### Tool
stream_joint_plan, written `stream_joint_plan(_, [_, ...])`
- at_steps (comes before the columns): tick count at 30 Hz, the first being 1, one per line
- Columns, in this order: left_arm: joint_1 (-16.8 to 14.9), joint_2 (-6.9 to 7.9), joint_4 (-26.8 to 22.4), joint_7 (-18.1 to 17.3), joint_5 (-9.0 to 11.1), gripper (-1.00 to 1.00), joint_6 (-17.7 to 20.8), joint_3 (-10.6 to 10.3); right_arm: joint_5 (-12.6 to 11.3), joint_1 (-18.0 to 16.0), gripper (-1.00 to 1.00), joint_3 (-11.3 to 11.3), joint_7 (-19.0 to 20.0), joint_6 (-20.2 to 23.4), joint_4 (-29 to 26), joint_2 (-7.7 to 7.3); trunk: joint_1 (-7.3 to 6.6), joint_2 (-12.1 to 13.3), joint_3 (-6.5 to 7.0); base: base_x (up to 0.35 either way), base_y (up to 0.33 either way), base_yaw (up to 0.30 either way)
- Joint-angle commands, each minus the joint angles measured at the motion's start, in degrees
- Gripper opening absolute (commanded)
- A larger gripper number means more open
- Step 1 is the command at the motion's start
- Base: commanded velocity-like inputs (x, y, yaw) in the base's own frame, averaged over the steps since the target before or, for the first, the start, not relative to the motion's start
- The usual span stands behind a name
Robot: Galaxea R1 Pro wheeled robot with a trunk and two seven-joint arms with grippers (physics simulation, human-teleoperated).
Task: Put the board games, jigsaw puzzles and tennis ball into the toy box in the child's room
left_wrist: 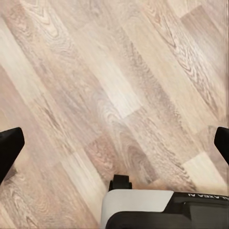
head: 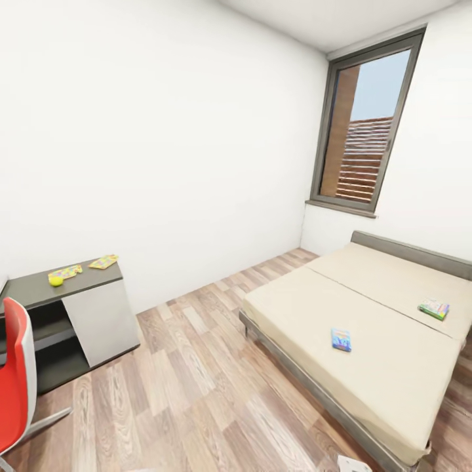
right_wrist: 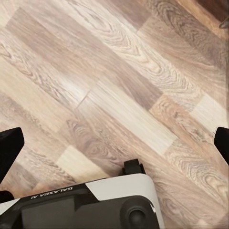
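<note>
Above the wood plank floor point(left_wrist: 119, 86), the left gripper point(left_wrist: 114, 143) and right gripper point(right_wrist: 114, 143) are held spread wide, grasping nothing. On the beige bed point(head: 367, 308), two flat printed board games point(head: 341, 339) are seen apart. Two multicoloured jigsaw puzzles point(head: 103, 262) and a small yellow-green tennis ball point(head: 56, 280) lie on the dark grey table point(head: 78, 283).
</note>
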Motion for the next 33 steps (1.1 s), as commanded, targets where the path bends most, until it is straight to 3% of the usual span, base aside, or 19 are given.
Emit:
stream_joint_plan(1, [0.00,-0.02,-0.04,0.03,-0.03,1.00,0.06,0.30,-0.25,0.00,1.00,-0.25,-0.14,0.30,-0.11,0.03,-0.20,0.37,0.15,0.000,0.000,-0.285])
stream_joint_plan(7, [0.00,-0.24,0.93,0.03,-0.03,1.00,-0.99,0.34,-0.25,0.00,1.00,-0.25,-0.14,0.30,-0.11,-0.03,-0.42,0.77,0.33,0.000,0.000,-0.285])
stream_joint_plan(15, [0.00,-1.60,2.75,0.10,0.00,1.00,-4.08,0.38,-0.25,0.00,1.00,-0.25,-0.14,0.30,-0.09,0.04,-0.42,0.77,0.33,0.000,0.000,-0.285])
stream_joint_plan(25, [0.00,-3.62,5.03,0.20,-0.03,1.00,-4.82,0.39,-0.25,0.00,1.00,-0.25,-0.14,0.29,0.03,0.09,-0.42,0.77,0.33,0.000,0.000,-0.285])
stream_joint_plan(33, [0.14,-4.33,5.40,0.07,-0.06,1.00,-5.11,0.39,-0.25,0.02,1.00,-0.25,-0.17,-0.19,0.13,0.13,-0.42,0.77,0.33,0.000,0.000,-0.285])
